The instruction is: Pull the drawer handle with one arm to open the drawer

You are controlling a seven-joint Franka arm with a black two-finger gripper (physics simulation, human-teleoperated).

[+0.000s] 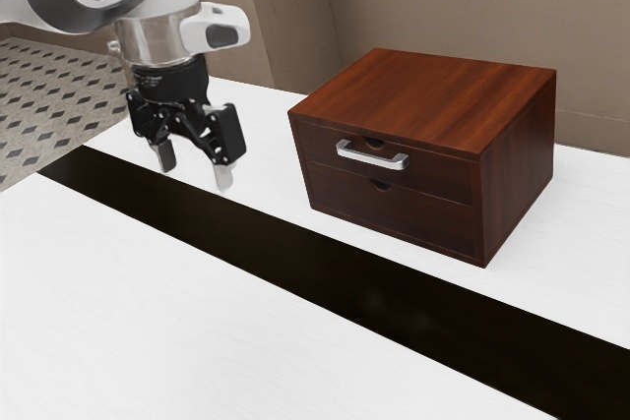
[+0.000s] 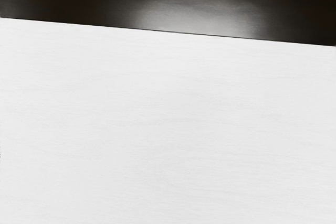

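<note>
The main risk from here is a missed grasp. The silver drawer handle [image 1: 372, 155] is a slim bar standing just proud of the upper drawer [image 1: 443, 166]. If the fingers come in too high, too low or unturned, they could hit the wooden front or slide off the bar, and an off-axis pull could drag the whole cabinet [image 1: 433, 95] across the tabletop [image 1: 148, 322] instead of opening it. The lower drawer [image 1: 394, 206] sits directly beneath and could be struck by mistake. The end effector [image 1: 195, 170] hangs above the tabletop near the black stripe [image 1: 295, 263], well apart from the cabinet on the exterior view's left. Its fingers are spread wide, pointing down, holding and touching nothing. The upper drawer looks flush with the cabinet face, so it is not yet open.
</note>
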